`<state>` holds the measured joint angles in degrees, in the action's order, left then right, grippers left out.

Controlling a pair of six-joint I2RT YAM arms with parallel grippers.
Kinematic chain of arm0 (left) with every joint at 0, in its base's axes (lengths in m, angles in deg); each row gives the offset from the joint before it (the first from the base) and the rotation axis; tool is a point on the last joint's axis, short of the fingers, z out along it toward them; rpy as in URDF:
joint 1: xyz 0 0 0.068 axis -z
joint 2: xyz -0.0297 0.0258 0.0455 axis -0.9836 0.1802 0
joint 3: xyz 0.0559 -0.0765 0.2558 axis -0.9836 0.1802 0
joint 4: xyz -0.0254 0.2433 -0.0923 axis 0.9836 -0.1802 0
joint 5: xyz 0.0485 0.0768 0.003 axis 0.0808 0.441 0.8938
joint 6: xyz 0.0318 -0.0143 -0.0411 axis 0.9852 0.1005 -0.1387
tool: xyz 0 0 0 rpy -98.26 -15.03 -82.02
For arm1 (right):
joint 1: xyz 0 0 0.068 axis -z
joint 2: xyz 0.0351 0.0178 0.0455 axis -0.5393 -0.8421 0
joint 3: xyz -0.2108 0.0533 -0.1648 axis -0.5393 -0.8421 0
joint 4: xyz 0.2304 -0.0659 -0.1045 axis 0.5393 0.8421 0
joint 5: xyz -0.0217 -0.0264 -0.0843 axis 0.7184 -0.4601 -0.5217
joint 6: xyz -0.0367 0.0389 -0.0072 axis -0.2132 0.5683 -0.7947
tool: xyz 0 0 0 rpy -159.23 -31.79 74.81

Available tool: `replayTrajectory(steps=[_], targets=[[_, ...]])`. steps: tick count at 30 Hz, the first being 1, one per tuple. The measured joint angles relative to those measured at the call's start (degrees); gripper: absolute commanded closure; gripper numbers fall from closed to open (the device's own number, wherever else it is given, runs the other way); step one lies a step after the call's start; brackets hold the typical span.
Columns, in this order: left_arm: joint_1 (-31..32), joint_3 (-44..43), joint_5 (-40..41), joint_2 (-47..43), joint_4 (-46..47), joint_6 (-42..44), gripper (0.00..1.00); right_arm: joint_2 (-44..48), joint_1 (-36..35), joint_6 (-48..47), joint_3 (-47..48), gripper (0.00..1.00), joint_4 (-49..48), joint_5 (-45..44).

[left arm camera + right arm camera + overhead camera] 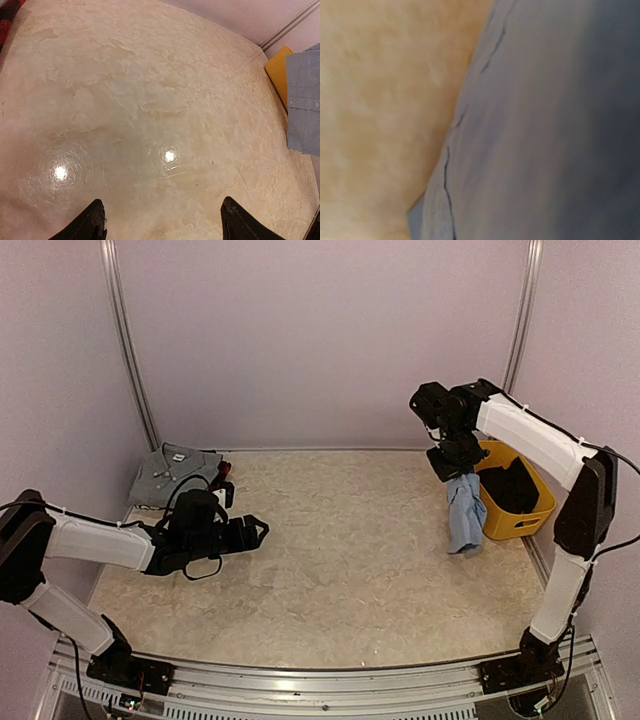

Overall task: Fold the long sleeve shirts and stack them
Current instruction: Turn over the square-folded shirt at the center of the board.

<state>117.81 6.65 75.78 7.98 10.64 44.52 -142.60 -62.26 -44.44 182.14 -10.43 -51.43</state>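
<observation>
Grey shirt [175,472] lies folded at the counter's [350,570] far left corner. Light blue shirt [465,515] hangs unfolded from the right gripper [457,470], which is clamped on its top, beside the yellow basket [522,527]. Left gripper [255,530] stands wide open and empty. Judged early: one shirt folded. Red cloth [222,469] is mostly hidden, and the basket contents are unclear.

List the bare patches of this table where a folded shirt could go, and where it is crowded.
Free: the middle of the table, between the open left gripper and the light blue shirt hanging from the right gripper; the strip along its near edge. Crowded: the far left corner with the grey shirt, and the right edge by the yellow basket.
</observation>
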Motion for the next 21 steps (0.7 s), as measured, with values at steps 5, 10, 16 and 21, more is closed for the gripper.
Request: replayTrajectory(steps=[5, 10, 16, 21], targets=[[-0.2, 0.0, 1.7, -1.6, -2.1, 0.9, 0.25, -9.2, -5.2, 1.0, 0.1, 1.0, 3.4, -6.1], [-0.5, 0.0, 2.8, -2.3, -3.3, 1.2, 0.25, -17.1, -10.8, 1.6, 1.3, 1.0, 4.4, -7.0], [-0.6, 0.0, 3.2, -2.4, -4.2, 1.4, 0.25, -23.3, -17.7, 1.8, 7.3, 1.0, 5.3, -5.4], [-0.7, 0.0, 3.4, -2.4, -4.6, 1.4, 0.25, -25.7, -21.5, 1.7, 12.1, 0.98, 5.3, -3.3]])
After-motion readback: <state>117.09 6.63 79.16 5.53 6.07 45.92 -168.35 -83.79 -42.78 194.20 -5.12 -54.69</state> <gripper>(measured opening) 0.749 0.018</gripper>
